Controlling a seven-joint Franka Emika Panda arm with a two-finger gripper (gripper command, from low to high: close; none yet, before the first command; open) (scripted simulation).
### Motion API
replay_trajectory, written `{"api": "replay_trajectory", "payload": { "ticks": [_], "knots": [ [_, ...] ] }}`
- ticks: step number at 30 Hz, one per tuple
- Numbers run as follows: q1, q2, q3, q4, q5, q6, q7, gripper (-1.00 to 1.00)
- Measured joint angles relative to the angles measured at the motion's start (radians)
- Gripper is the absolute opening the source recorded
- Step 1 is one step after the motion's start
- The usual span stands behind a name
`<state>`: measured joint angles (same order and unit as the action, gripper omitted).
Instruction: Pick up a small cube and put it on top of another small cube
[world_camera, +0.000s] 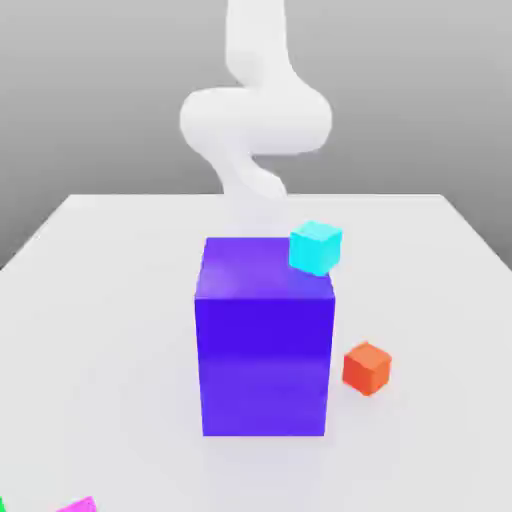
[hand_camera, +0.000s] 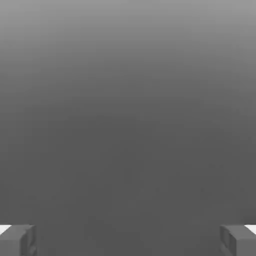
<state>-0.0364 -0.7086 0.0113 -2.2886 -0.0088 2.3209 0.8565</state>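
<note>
A small cyan cube (world_camera: 316, 248) shows at the back right corner of the tall purple block (world_camera: 264, 360); I cannot tell whether it rests on the block's top or lies behind it. A small orange cube (world_camera: 367, 367) lies on the white table (world_camera: 110, 300), just off the block toward the exterior view's right. My white arm (world_camera: 255, 120) comes down behind the purple block. In the hand view my gripper (hand_camera: 128, 240) is open, its grey fingertips (hand_camera: 17, 240) set wide apart with nothing between them against a plain grey background.
The purple block stands in the middle of the table and screens what is behind it. A magenta cube (world_camera: 78, 505) and a green sliver (world_camera: 3, 506) sit at the front edge, at the exterior view's left.
</note>
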Motion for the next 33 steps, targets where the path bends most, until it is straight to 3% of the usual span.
{"api": "replay_trajectory", "payload": {
  "ticks": [19, 33],
  "knots": [
    [-0.198, 0.695, 0.0, 0.087, -0.07, 0.159, 0.433, 0.0],
    [-0.266, 1.198, -0.042, 0.154, 0.036, 0.307, 0.611, 0.0]
  ]
}}
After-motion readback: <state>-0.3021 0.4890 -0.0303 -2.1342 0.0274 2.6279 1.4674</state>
